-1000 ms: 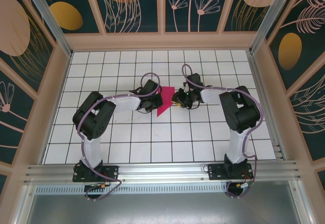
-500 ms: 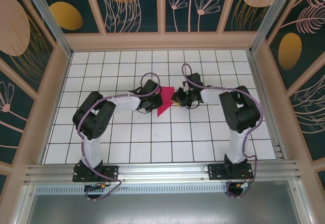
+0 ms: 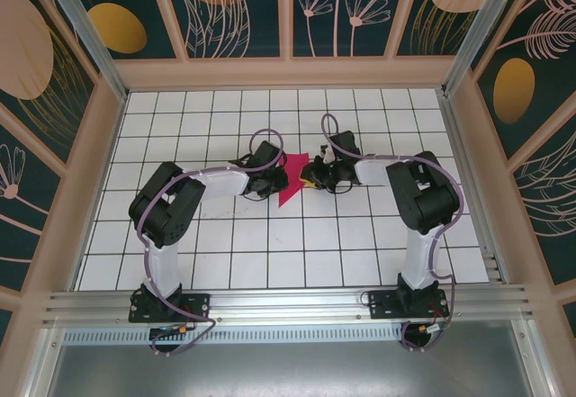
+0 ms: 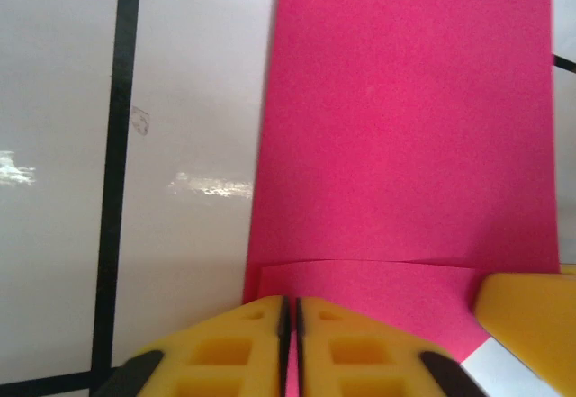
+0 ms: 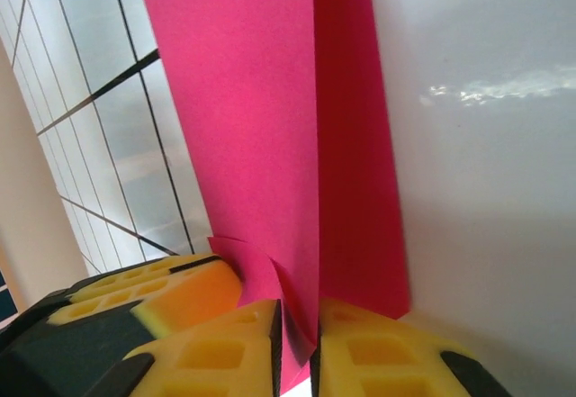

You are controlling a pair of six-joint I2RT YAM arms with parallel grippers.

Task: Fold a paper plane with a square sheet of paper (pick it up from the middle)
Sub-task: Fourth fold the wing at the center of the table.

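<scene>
1. A white table [image 3: 225, 235] with a black grid of tiles.
2. Dark teal wall panels [image 3: 238, 10] printed with pale flowers, leaves and orange ovals.
3. A light wooden frame [image 3: 288, 73] around the table.
4. An aluminium rail [image 3: 288, 305] along the near edge.

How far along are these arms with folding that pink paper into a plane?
Partway, I'd say. Done: the paper is folded into overlapping layers. In hand: the left gripper pinches an edge of it and the right gripper is closing on one. Left: it isn't a slim dart yet, so more folds look needed.
</scene>
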